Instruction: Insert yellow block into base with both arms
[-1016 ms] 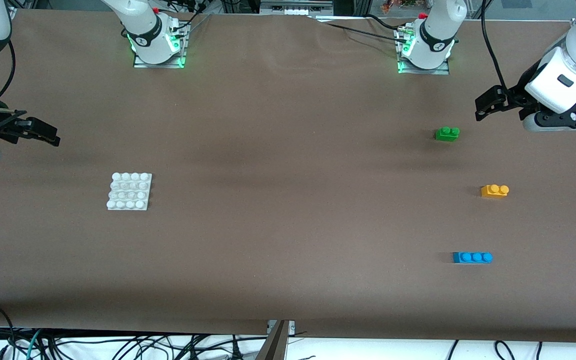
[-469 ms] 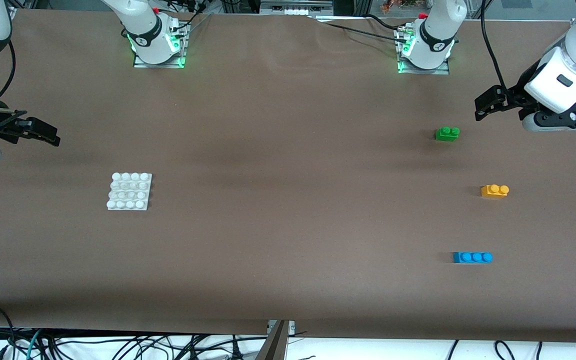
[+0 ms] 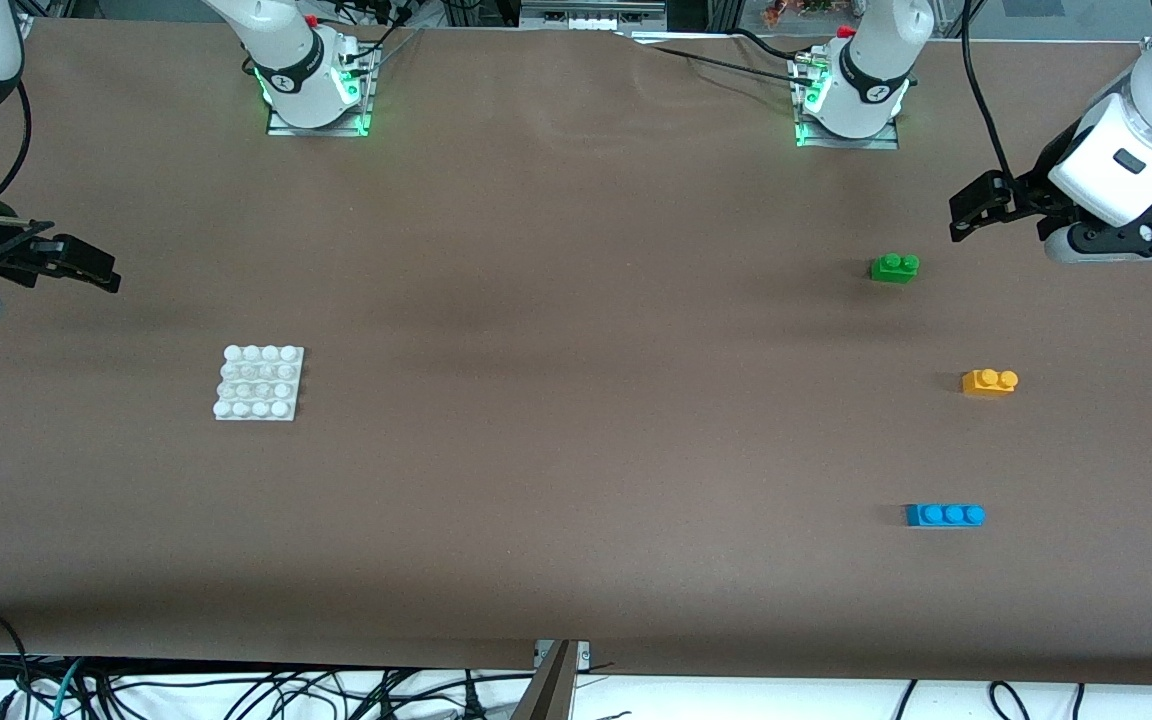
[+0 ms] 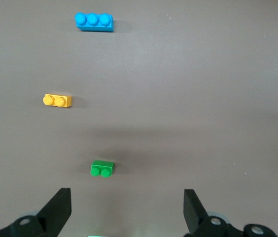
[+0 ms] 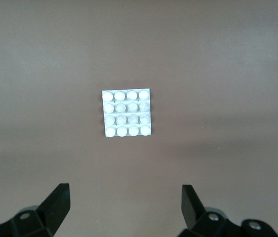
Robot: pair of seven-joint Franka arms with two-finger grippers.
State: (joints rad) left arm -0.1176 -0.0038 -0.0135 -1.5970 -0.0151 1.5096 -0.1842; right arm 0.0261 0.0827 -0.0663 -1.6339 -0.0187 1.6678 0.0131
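The yellow block (image 3: 989, 381) (image 4: 57, 100) lies alone on the brown table toward the left arm's end, studs up. Toward the right arm's end, the white base (image 3: 259, 382) (image 5: 127, 112) lies flat with its stud grid up. My left gripper (image 3: 973, 208) (image 4: 126, 197) hangs open over bare table beside the green brick, nothing between its fingers. Open and empty as well, my right gripper (image 3: 86, 265) (image 5: 125, 192) hovers over the table's edge at the right arm's end, apart from the base.
A green two-stud brick (image 3: 894, 267) (image 4: 102, 168) lies farther from the front camera than the yellow block. A blue three-stud brick (image 3: 945, 514) (image 4: 94, 21) lies nearer to it. Cables hang along the table's near edge.
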